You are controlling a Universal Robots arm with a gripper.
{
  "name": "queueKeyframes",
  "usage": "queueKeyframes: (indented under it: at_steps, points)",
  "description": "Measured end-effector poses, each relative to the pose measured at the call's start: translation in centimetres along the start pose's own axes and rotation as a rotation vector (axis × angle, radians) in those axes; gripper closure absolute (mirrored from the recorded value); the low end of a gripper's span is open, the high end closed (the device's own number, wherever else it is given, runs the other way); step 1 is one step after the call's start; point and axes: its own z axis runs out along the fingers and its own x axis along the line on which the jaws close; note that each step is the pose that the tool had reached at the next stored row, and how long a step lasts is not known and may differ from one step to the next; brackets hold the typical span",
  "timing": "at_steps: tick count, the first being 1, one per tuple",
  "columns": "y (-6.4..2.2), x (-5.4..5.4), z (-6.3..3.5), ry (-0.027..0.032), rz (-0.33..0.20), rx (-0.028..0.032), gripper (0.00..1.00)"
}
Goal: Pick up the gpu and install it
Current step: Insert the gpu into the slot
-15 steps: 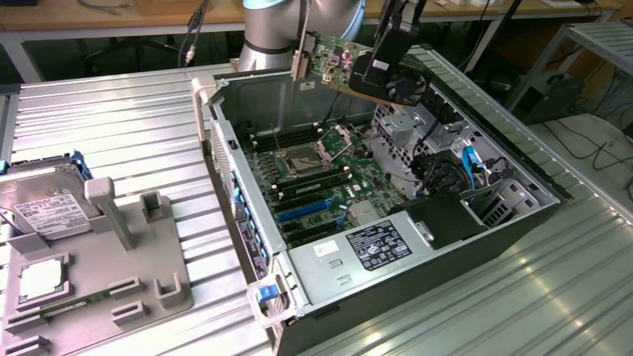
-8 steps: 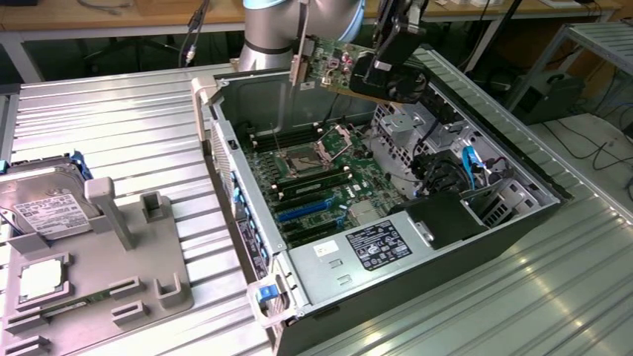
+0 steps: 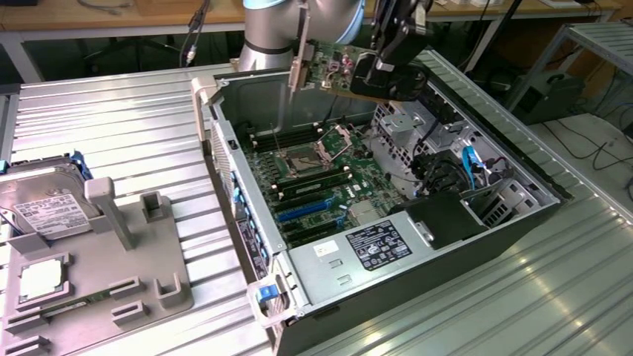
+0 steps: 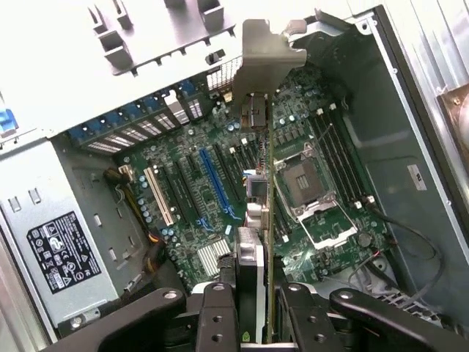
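Observation:
The gpu (image 3: pixel 330 70), a thin green card with a silver end bracket, hangs in the air over the far end of the open computer case (image 3: pixel 514 167). My gripper (image 3: pixel 381 74) is shut on it. In the wrist view the gpu (image 4: pixel 265 191) shows edge-on, running from my gripper (image 4: pixel 258 319) out to its bracket, with a black finger (image 4: pixel 217 315) on either side of the card. Below it lies the motherboard (image 4: pixel 190 227) with a long blue slot (image 4: pixel 215 183). The card is well above the board and touches nothing.
Inside the case are the open CPU socket (image 3: pixel 307 154), the labelled power supply (image 3: pixel 378 247) and drive cages (image 3: pixel 450 170). At the exterior view's left a grey fixture (image 3: pixel 109 274) holds a hard drive (image 3: pixel 44 208) and a chip (image 3: pixel 40 278). Ribbed metal table (image 3: pixel 118 111) all around.

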Motion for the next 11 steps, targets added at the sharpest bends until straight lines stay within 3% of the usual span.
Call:
queueKeyframes:
  at_steps: [11]
  points:
    - [-0.05, -0.02, 0.01, 0.0128, -0.174, -0.0039, 0.72]
